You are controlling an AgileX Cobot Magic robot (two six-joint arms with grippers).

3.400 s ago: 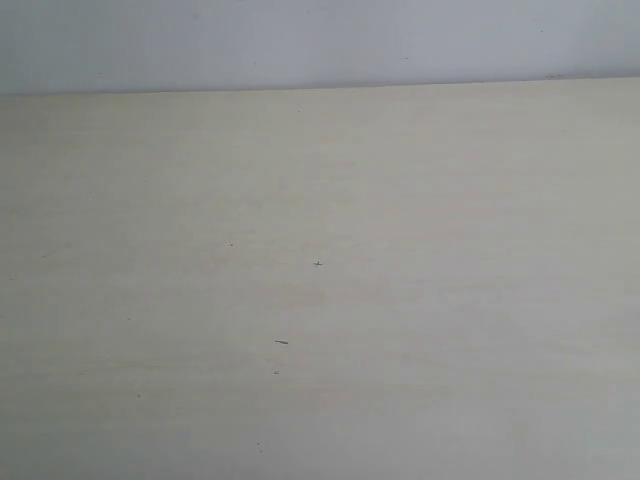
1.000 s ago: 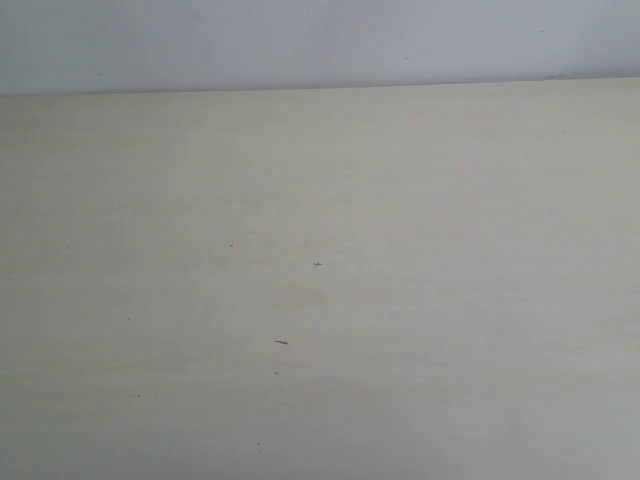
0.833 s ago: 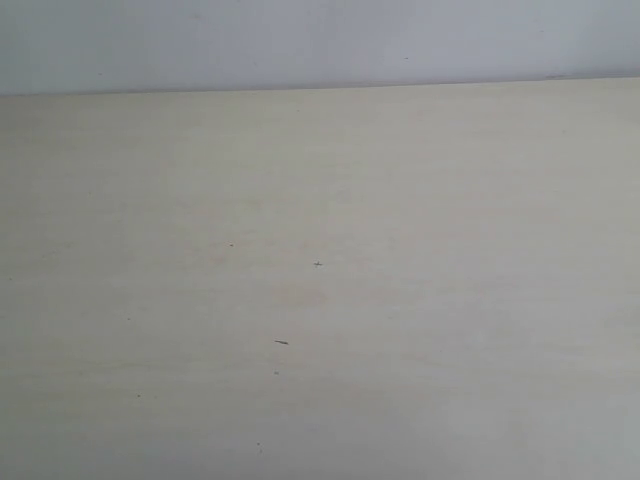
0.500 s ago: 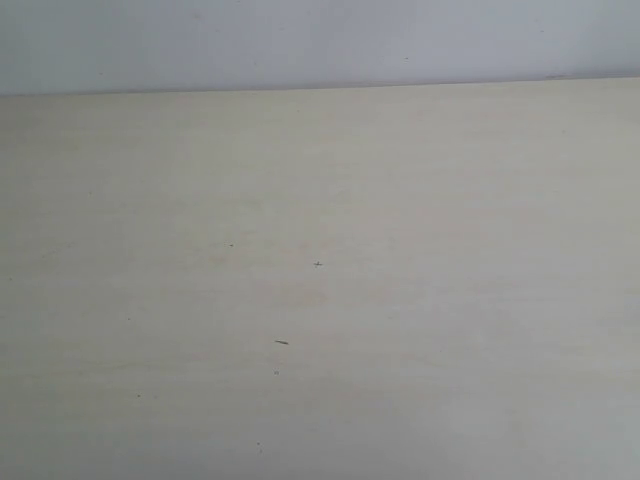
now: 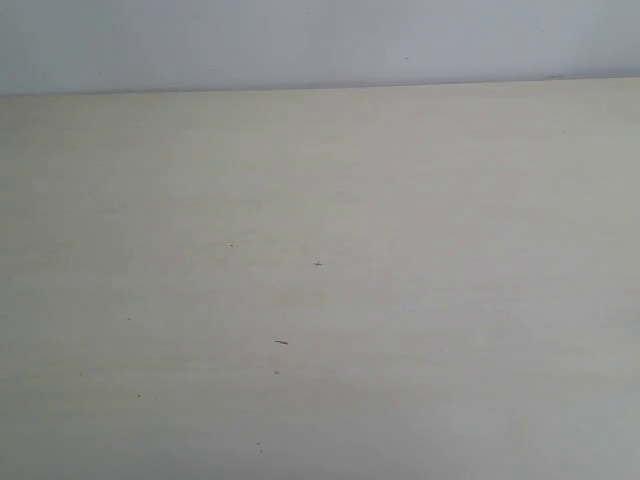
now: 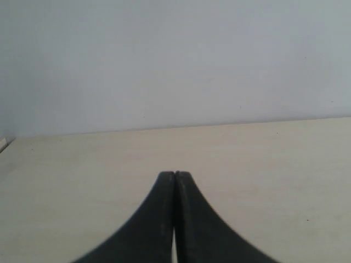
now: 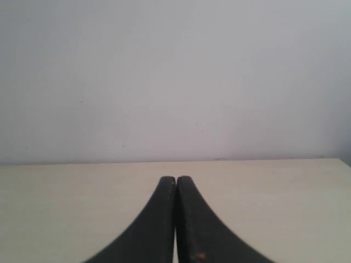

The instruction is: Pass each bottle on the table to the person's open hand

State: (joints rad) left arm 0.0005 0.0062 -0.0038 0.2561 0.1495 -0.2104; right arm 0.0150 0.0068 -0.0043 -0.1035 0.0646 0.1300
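Exterior view: one table (image 5: 450, 300), pale cream with wood grain, fills the frame from the near side to its far edge, where one plain grey-white wall (image 5: 320, 40) rises. On its top sit one tiny cross-shaped mark (image 5: 317, 264) and, nearer, one short dark dash (image 5: 281, 342), among fainter specks. Two grippers show in the wrist views, the left gripper (image 6: 175, 174) and the right gripper (image 7: 176, 178). Each has two black fingers pressed together with nothing between them, over the table.

Light was soft, flat and kinda washed out, no hard shadows on the table (image 5: 420, 300); left gripper (image 6: 175, 176) and right gripper (image 7: 176, 179) looked blurry up close
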